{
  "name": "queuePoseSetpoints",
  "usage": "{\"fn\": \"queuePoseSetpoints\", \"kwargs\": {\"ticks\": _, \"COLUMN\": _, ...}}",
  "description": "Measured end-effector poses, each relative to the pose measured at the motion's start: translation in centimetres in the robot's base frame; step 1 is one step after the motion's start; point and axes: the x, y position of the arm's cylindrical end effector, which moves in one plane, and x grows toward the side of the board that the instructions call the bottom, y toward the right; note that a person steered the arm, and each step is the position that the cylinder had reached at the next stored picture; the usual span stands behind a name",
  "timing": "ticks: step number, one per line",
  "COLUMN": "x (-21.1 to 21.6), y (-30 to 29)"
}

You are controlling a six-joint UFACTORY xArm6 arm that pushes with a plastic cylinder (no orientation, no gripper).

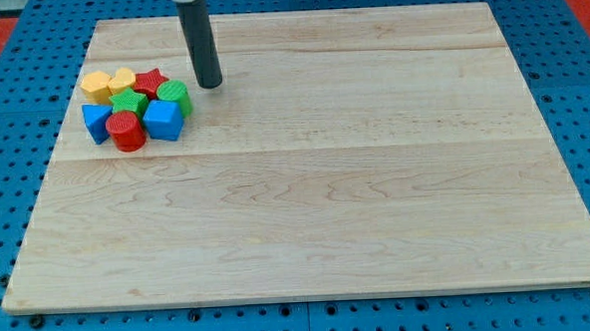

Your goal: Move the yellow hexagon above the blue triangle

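The rod has no pincer — my tip is moving just right of the cluster, beside the green block, while the yellow hexagon sits top-left, above the blue triangle.

On the wooden board, near its upper left corner, several blocks sit close together. A yellow heart lies beside a red star. Below them are a green block and a green cylinder. A red cylinder stands beside a blue cube, perhaps touching it. Blue pegboard surrounds the board.
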Motion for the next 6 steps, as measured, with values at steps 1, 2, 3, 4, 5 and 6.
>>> {"fn": "queuePoseSetpoints", "kwargs": {"ticks": 1, "x": -3.1, "y": -0.1}}
{"fn": "queuePoseSetpoints", "kwargs": {"ticks": 2, "x": -3.3, "y": -0.2}}
{"fn": "queuePoseSetpoints", "kwargs": {"ticks": 3, "x": -3.3, "y": -0.5}}
{"fn": "queuePoseSetpoints", "kwargs": {"ticks": 4, "x": -3.3, "y": -6.0}}
{"fn": "queuePoseSetpoints", "kwargs": {"ticks": 5, "x": -2.5, "y": -12.1}}
{"fn": "queuePoseSetpoints", "kwargs": {"ticks": 6, "x": -1.0, "y": -16.5}}
